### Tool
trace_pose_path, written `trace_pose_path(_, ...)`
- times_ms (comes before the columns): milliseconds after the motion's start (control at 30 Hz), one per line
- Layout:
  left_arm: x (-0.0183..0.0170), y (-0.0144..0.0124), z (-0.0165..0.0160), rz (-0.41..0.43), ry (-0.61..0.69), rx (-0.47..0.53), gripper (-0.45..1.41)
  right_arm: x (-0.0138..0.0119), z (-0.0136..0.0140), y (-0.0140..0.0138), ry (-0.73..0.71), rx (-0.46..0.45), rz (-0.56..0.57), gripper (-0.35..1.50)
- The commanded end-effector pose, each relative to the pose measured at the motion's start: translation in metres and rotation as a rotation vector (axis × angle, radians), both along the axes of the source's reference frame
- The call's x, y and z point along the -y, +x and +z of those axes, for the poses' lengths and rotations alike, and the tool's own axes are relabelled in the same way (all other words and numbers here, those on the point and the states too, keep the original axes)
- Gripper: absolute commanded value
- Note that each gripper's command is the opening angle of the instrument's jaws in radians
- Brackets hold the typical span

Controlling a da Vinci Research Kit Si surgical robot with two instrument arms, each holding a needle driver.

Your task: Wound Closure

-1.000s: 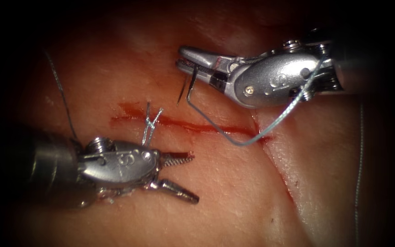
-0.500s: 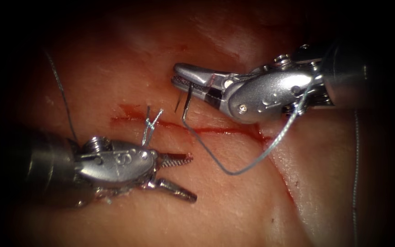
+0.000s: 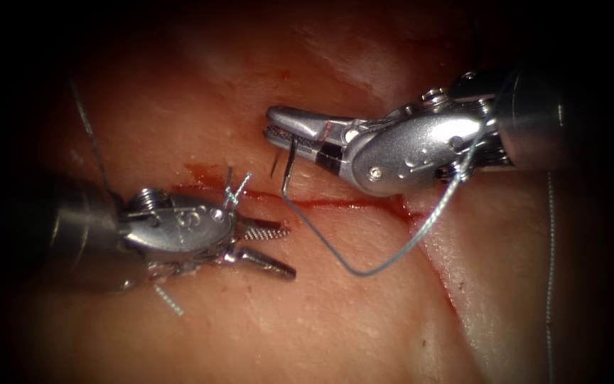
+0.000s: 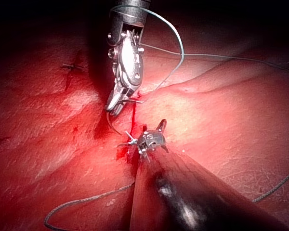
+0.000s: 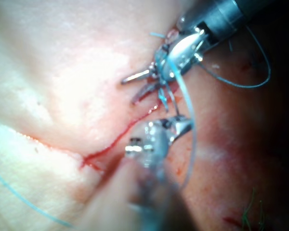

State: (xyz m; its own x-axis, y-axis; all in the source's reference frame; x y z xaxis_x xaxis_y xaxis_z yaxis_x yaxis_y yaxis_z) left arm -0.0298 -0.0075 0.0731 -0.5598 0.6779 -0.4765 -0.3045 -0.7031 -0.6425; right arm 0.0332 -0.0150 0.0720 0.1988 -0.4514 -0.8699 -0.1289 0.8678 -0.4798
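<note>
Pink tissue (image 3: 335, 313) is lying under both tools, and we are seeing the cut (image 3: 335, 204) running across it as a thin line of red fluid (image 3: 204, 173). We are finding the right tool (image 3: 278, 128) above the cut, its jaws pressed together on the needle (image 3: 289, 167) near one end, the curve hanging down with its tip just over the cut, not in the tissue. Thread (image 3: 392, 256) is looping from the needle below the cut and back up to that tool. The left tool (image 3: 275, 249) is lying below the cut with jaws spread, holding nothing, just beside the knotted stitch (image 3: 234, 188).

From the left wrist view we are also seeing thread (image 4: 86, 204) trailing loosely across the tissue.

Since a second ago the right tool is sitting lower, nearer the cut, and the left tool has moved up toward the stitch. An "S" is stamped on the left tool's body.
</note>
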Motion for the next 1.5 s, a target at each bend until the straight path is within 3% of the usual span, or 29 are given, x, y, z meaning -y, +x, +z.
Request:
trace_pose_path(33,0.0002,-0.0004,0.0008,0.004,-0.002,-0.007,0.17,0.0,0.0005,0.0007,0.011,-0.008,-0.011,-0.35)
trace_pose_path(200,0.0004,0.0006,0.0022,0.024,-0.012,-0.07,0.19,-0.0002,0.0006,0.0007,0.04,-0.03,-0.033,-0.35)
trace_pose_path(633,0.003,0.0012,0.0041,0.051,0.016,-0.113,0.19,-0.0014,0.0014,0.0007,0.115,-0.045,-0.022,-0.35)
trace_pose_path(1000,0.0031,0.0012,0.0039,0.051,0.017,-0.112,0.19,-0.0041,0.0023,0.0007,0.354,-0.102,-0.024,-0.35)
trace_pose_path(1267,0.0032,0.0012,0.0037,0.051,0.018,-0.112,0.19,-0.0039,0.0043,0.0016,0.489,-0.15,-0.104,-0.35)
trace_pose_path(1500,0.0032,0.0012,0.0035,0.052,0.02,-0.115,0.19,-0.0044,0.0048,0.003,0.612,-0.163,-0.089,-0.35)
